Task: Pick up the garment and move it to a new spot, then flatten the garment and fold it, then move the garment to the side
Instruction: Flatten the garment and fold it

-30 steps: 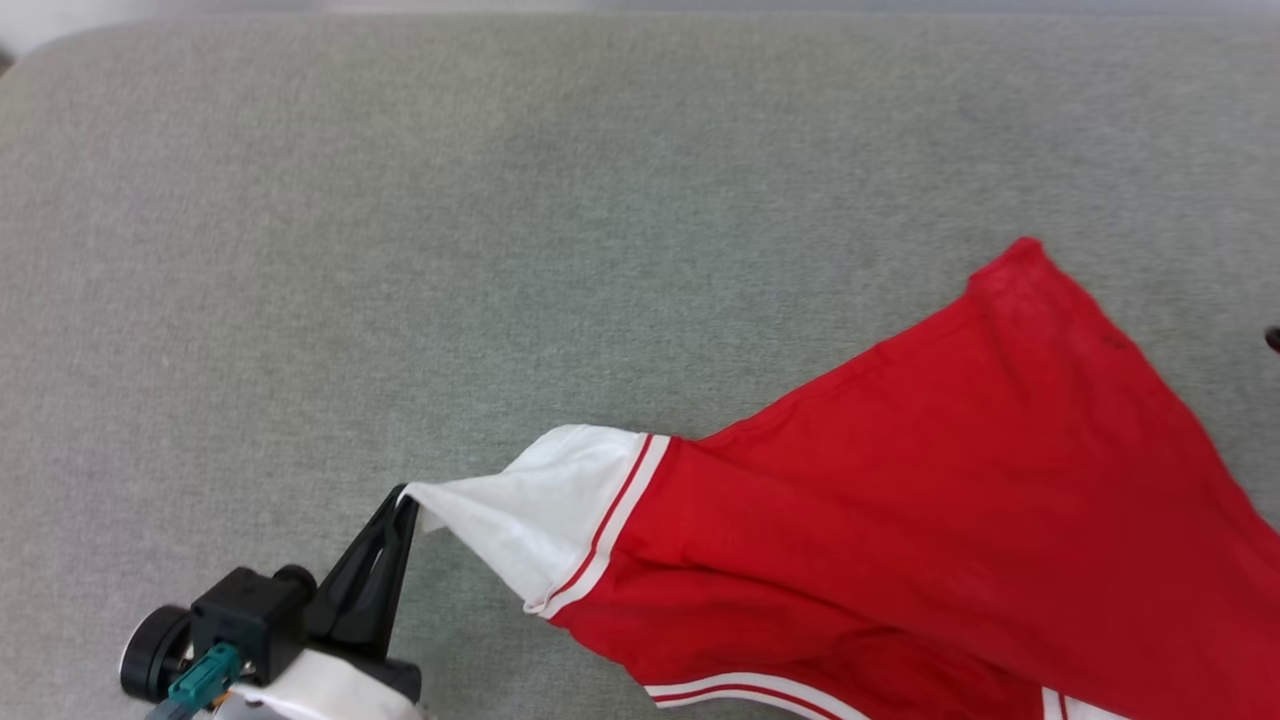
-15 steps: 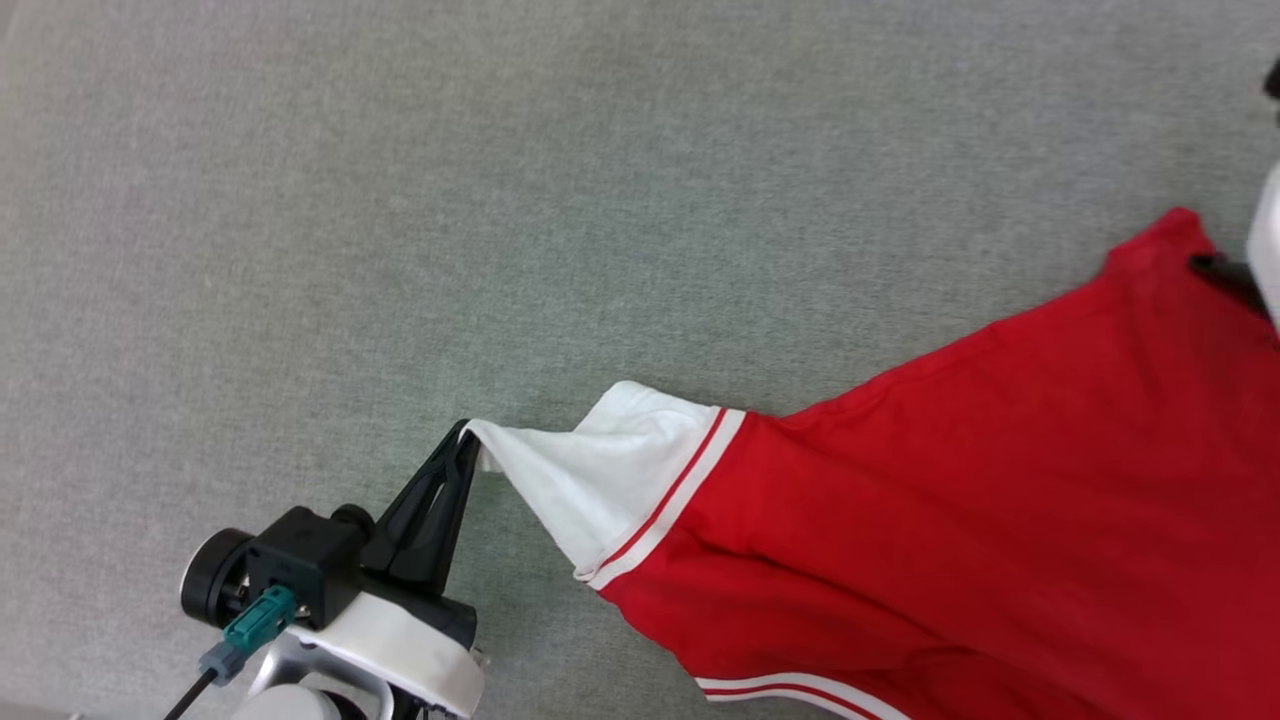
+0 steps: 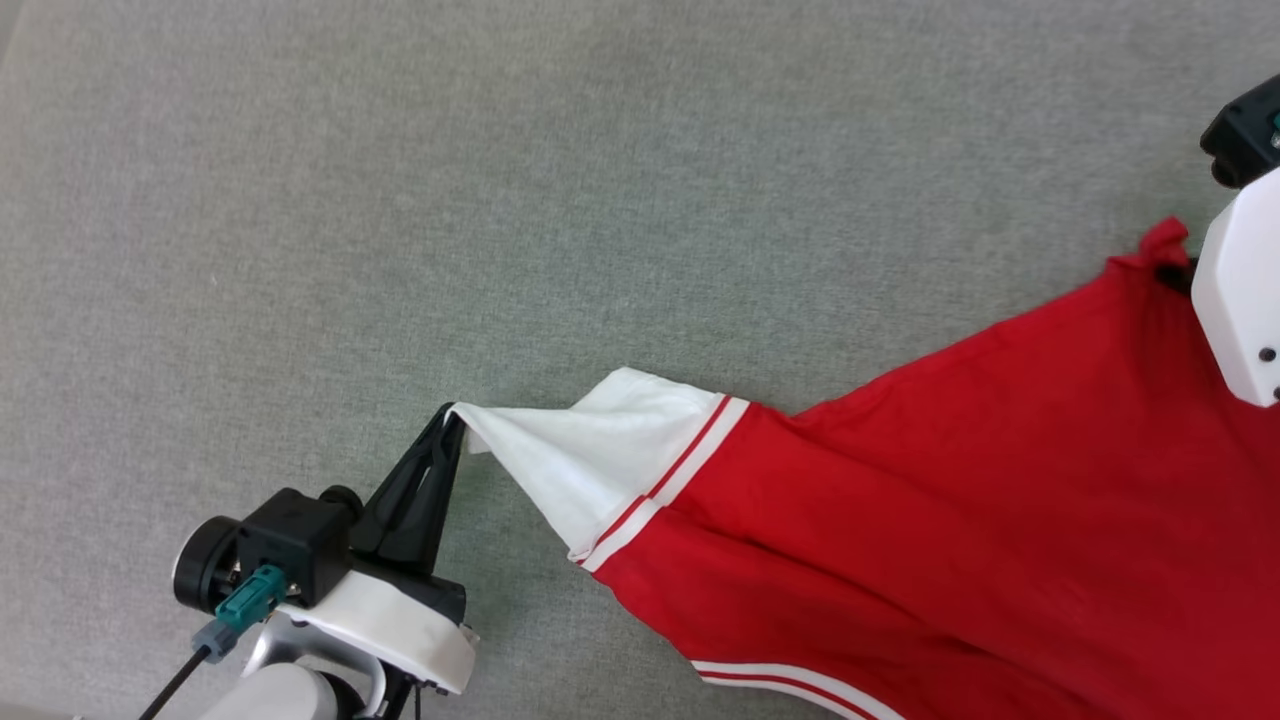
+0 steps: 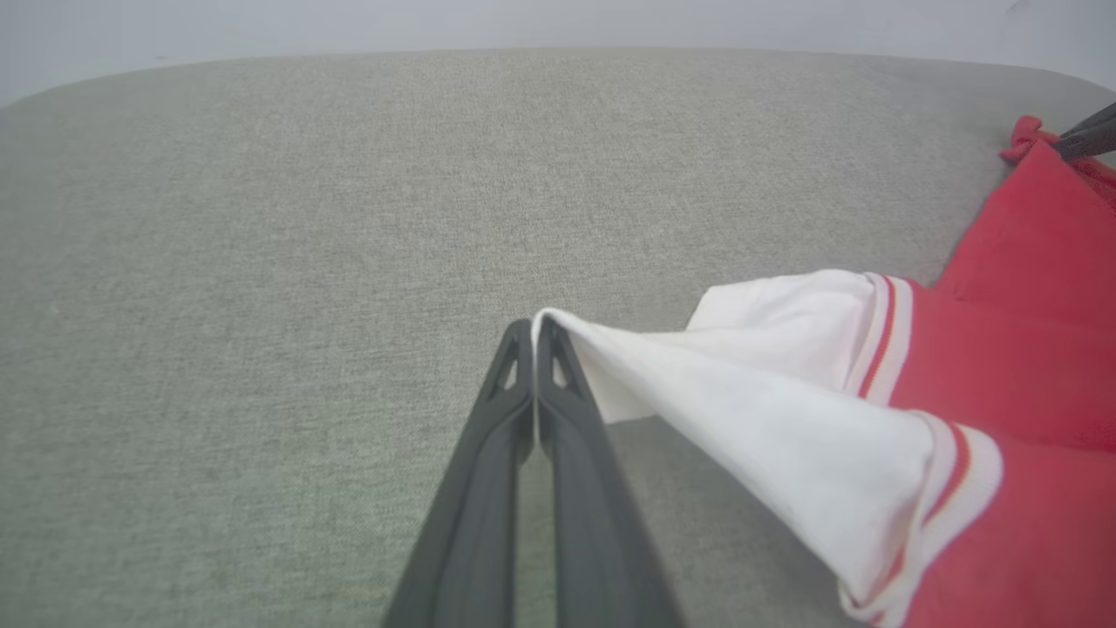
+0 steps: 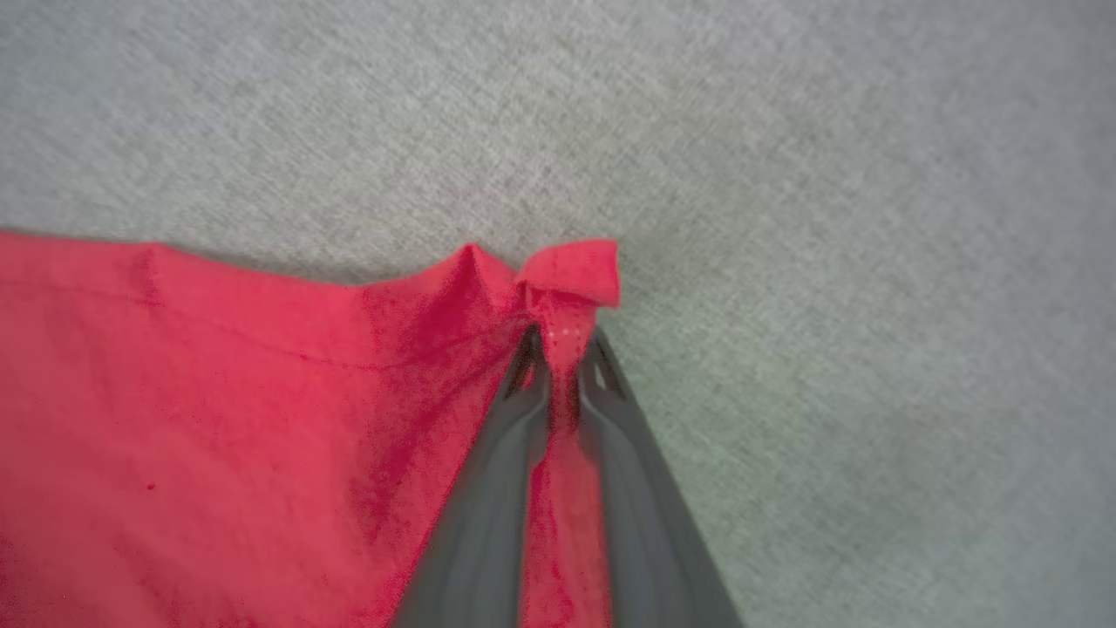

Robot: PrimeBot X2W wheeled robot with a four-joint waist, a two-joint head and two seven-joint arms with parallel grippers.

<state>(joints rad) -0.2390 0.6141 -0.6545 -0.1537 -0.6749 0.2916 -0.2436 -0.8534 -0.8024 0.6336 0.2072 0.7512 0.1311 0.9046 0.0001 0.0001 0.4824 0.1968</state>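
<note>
While fingers [image 3: 415,490] grip it, garment [image 3: 950,480] lies taut.

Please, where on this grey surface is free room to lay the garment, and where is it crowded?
The grey surface is bare across its far part and left, beyond the left end effector and the white sleeve. The near right is crowded: the garment stretches there between both end effectors, the right end effector pinching its red corner.

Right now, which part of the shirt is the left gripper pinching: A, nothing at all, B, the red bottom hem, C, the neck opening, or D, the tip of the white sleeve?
D: the left gripper is closed on the tip of the white sleeve of the garment.
</note>
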